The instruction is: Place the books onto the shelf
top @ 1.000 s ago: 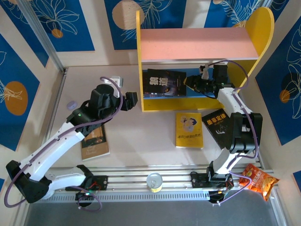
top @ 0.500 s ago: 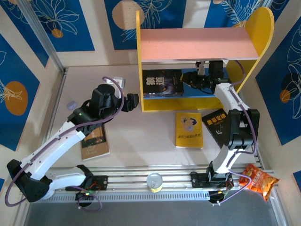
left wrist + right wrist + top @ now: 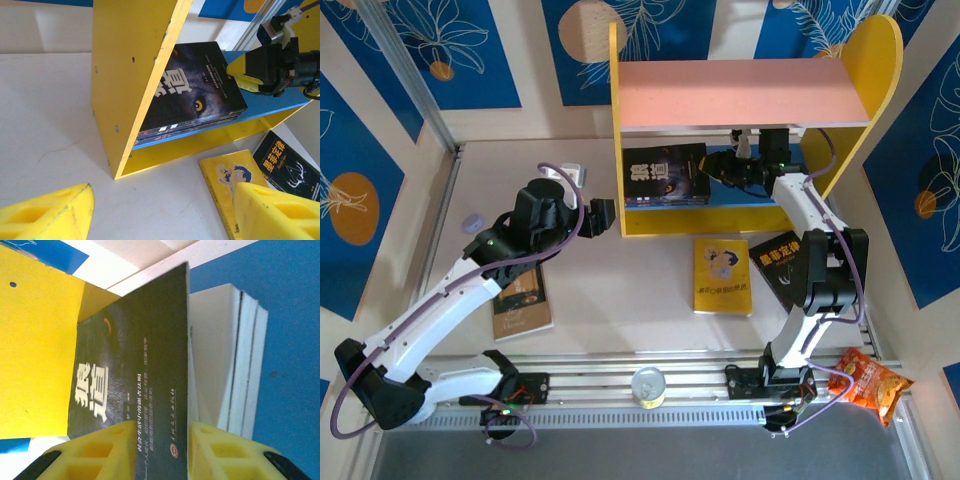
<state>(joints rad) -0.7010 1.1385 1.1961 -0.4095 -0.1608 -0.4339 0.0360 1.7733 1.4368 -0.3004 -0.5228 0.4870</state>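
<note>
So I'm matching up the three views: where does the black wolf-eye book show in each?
Top external: black book on the shelf, lower board, left half.
Left wrist: book upper centre, atop a stack, right of the yellow side panel.
Right wrist: book centre, against the right arm's fingers.
Shared landmark: the shelf's left yellow side panel.

Overhead camera looks down; both wrist cameras closely face the shared shelf (image 3: pixel 131 85).

The shelf (image 3: pixel 125 75) is showing matt painted wood, pitted with small holes. The black book (image 3: pixel 135 365) is wearing a faintly glossy paper cover over matt white pages. The right gripper (image 3: pixel 164 435) is showing matt yellow plastic. The tabletop (image 3: pixel 50 110) is looking smooth, pale and finely cracked.
</note>
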